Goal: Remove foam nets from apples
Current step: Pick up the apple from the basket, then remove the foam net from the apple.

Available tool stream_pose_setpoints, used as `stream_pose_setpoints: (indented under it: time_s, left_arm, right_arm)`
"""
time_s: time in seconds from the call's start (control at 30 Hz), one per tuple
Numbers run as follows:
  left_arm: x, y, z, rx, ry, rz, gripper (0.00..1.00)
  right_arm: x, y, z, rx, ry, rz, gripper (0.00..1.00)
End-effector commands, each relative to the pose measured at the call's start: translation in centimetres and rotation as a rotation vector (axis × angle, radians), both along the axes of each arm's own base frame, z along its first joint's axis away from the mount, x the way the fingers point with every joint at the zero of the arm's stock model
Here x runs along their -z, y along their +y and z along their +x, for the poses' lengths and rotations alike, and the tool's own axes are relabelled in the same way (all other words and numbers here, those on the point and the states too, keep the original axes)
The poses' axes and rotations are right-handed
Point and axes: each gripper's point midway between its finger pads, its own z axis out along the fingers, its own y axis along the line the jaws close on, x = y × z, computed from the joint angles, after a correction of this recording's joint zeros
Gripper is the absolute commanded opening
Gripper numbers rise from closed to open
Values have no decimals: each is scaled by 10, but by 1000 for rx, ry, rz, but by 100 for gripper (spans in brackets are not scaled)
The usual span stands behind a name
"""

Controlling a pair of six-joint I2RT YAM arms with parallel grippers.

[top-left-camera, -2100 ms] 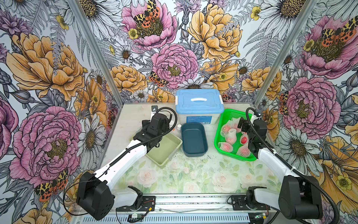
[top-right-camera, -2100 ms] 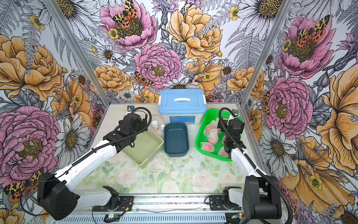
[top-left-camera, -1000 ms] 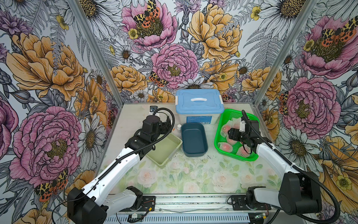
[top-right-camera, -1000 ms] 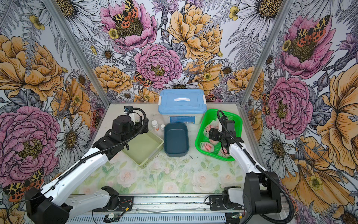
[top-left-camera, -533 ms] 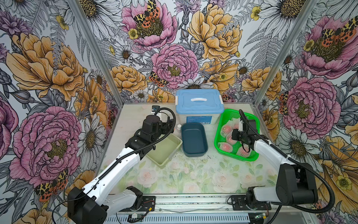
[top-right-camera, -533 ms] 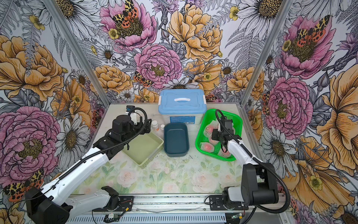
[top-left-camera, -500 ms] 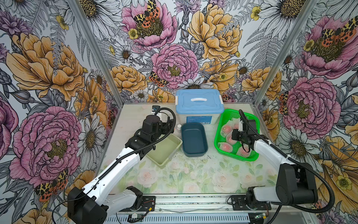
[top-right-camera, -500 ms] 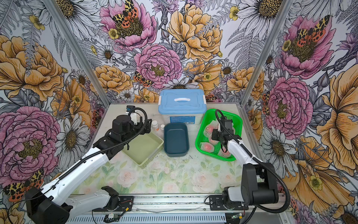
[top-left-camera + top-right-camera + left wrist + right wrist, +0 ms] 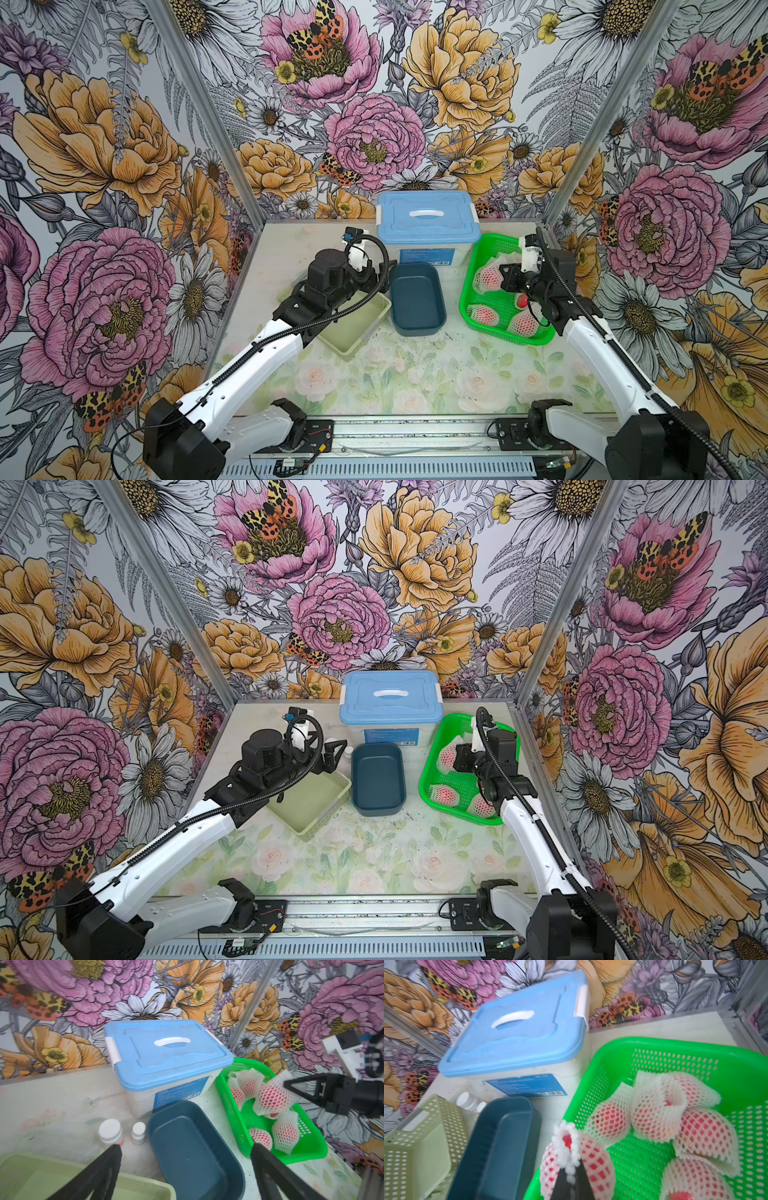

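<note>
R gripper point(image 9: 569, 1164): jaws pinching frilly end of white soft foam mesh net point(image 9: 563, 1145) on red apple point(image 9: 595, 1164), at green plastic lattice basket point(image 9: 675, 1049). L gripper point(image 9: 186, 1148): jaws spread. Net light, stretchy; L should grip apple body.

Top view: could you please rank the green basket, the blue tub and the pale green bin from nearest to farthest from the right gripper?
1. The green basket, directly below the right gripper.
2. The blue tub, beside the basket, toward the middle.
3. The pale green bin, beyond the tub, on the left side.
</note>
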Motion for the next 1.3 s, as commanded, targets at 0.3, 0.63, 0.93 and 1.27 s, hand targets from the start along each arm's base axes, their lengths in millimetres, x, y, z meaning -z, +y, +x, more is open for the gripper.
stream_pose_setpoints:
  time_s: [0.3,0.63,0.93,1.27]
  left_arm:
    - [-15,-115,-43,483,-66,25,99]
    - [-2,-126,-58,562,-22,135,99]
    - [-1,-122,-72,630,17,173,98]
    - [2,-114,-73,659,65,153,73]
  right_arm:
    - [-85,104,-48,-643,-10,404,0]
    - [-85,140,-85,-878,25,453,3]
    - [-88,161,-98,-964,8,431,3]
    - [-108,174,-110,-1034,-42,417,9]
